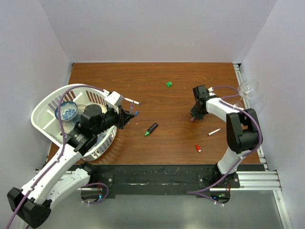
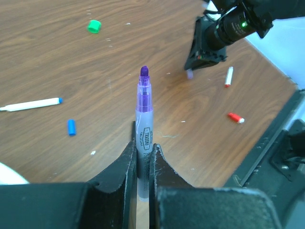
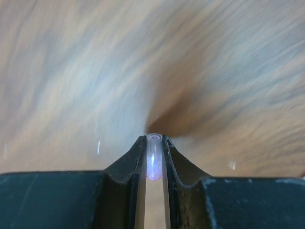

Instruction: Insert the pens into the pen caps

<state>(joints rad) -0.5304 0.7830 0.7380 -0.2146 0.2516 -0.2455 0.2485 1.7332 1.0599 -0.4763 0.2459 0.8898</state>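
My left gripper (image 2: pixel 144 143) is shut on a grey pen (image 2: pixel 144 102) whose purple tip points away over the table. In the top view this gripper (image 1: pixel 127 114) sits by the basket. My right gripper (image 3: pixel 154 139) is shut on a small clear purple cap (image 3: pixel 154 155), low over the wood (image 1: pixel 194 116). On the table lie a green cap (image 1: pixel 168 84), a black marker with a green tip (image 1: pixel 151 129), a white pen with a red tip (image 1: pixel 214 131), a red cap (image 1: pixel 198 148), a white pen with a blue tip (image 2: pixel 31 104) and a blue cap (image 2: pixel 71 127).
A white basket (image 1: pixel 47 114) tilts at the left edge, with a blue bowl (image 1: pixel 66 110) inside. A clear glass (image 1: pixel 248 88) stands at the table's right edge. White walls close in the table on three sides.
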